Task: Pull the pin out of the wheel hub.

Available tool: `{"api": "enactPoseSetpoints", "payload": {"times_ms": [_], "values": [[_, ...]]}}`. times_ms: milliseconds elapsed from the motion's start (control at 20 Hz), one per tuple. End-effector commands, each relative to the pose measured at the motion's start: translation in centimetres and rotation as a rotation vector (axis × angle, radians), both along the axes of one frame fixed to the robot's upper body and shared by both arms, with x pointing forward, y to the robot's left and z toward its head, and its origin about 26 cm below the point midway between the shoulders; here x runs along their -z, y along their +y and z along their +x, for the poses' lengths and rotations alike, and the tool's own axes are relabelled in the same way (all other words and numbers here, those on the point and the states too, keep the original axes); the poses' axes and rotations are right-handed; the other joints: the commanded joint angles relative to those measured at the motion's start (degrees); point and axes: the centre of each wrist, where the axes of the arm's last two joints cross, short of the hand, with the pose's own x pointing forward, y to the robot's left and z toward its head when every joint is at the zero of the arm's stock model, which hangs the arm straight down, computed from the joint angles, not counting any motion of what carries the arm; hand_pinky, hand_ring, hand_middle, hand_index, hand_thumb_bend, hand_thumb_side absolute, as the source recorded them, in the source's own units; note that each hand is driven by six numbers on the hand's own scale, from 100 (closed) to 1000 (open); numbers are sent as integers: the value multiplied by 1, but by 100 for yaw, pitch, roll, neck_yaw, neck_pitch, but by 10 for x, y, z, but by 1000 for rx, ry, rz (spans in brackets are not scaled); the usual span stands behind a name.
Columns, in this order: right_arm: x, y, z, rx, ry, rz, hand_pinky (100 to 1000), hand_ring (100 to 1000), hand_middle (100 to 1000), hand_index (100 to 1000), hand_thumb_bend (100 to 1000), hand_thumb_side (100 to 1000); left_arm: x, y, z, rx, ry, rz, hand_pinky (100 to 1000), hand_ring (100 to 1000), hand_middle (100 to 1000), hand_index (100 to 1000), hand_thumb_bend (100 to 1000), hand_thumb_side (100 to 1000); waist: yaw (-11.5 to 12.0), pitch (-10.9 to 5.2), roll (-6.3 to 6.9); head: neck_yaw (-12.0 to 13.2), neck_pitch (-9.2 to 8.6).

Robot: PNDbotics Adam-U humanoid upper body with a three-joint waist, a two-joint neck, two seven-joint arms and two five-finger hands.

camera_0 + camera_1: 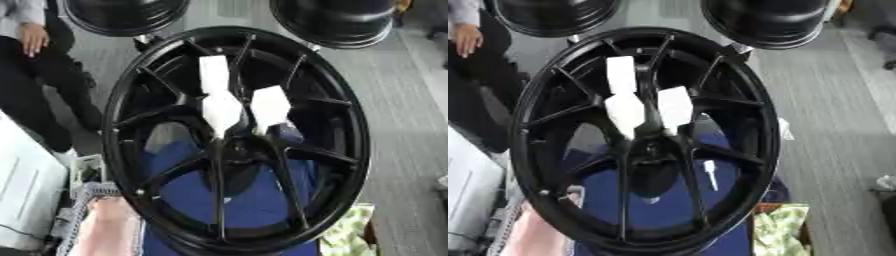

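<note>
Wheel hub [234, 156]: black, gloss finish, thin paired spokes running from a dark centre out to a deep rim. It fills the middle of both views, face toward the camera, over a blue surface [254, 200] seen through the spoke gaps.

Three white flat pieces sit over the spokes just far of the hub centre. One is an upright strip [213, 73]. Two wider blocks lie below it, one on the left [220, 111] and one on the right [269, 106], their near ends narrowing toward the centre. Cannot tell which of these, if any, is the pin.

View difference: the right eye view shows a small white pin-like piece [709, 174], a narrow stem with a wider end, in the gap between two near-right spokes, against the blue. In the left eye view a spoke covers that spot.

Surroundings: two more black rims at the far edge, left [122, 15] and right [337, 20]. A green-and-white patterned cloth [780, 226] lies at the near right, and a pale grey box [26, 185] stands at the left.

Hands: neither robot arm nor hand shows in either view, so pose and finger state cannot be told.
</note>
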Motion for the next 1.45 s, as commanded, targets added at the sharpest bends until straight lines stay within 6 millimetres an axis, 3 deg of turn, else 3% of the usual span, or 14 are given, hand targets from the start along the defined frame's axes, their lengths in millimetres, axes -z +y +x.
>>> {"api": "enactPoseSetpoints", "payload": {"times_ms": [50, 150, 350, 700, 950, 1200, 1450], "values": [[-21, 6, -5, -10, -78, -25, 916, 925, 881, 908, 160, 303, -12, 1, -2, 0, -37, 34, 598, 1000, 744, 744, 488, 709, -5, -104, 20, -11, -61], [-27, 17, -4, -46, -105, -17, 911, 911, 872, 900, 100, 284, -12, 0, -2, 5, -35, 34, 597, 1000, 745, 744, 487, 710, 6, -114, 21, -10, -68], [-42, 47, 2, -138, -130, -26, 908, 905, 867, 900, 100, 279, -11, -1, -2, 13, -28, 35, 597, 1000, 745, 744, 487, 711, 30, -141, 20, -38, -68], [-64, 108, 23, -309, -99, -105, 910, 922, 883, 916, 169, 311, -10, -1, -2, 16, -22, 36, 597, 1000, 745, 744, 486, 710, 28, -187, 8, -44, -57], [-58, 142, 17, -441, -20, -192, 911, 935, 893, 927, 222, 340, -10, -1, -2, 17, -22, 39, 597, 1000, 745, 743, 487, 709, 50, -199, -16, -59, -49], [-48, 160, 4, -507, 10, -234, 911, 940, 902, 934, 251, 351, -9, -1, -2, 20, -19, 38, 597, 1000, 745, 743, 486, 709, 64, -207, -28, -76, -58], [-35, 172, 5, -539, 65, -247, 914, 947, 908, 943, 273, 360, -9, -2, -2, 26, -15, 40, 597, 1000, 746, 743, 486, 710, 61, -211, -30, -119, -55]]}}
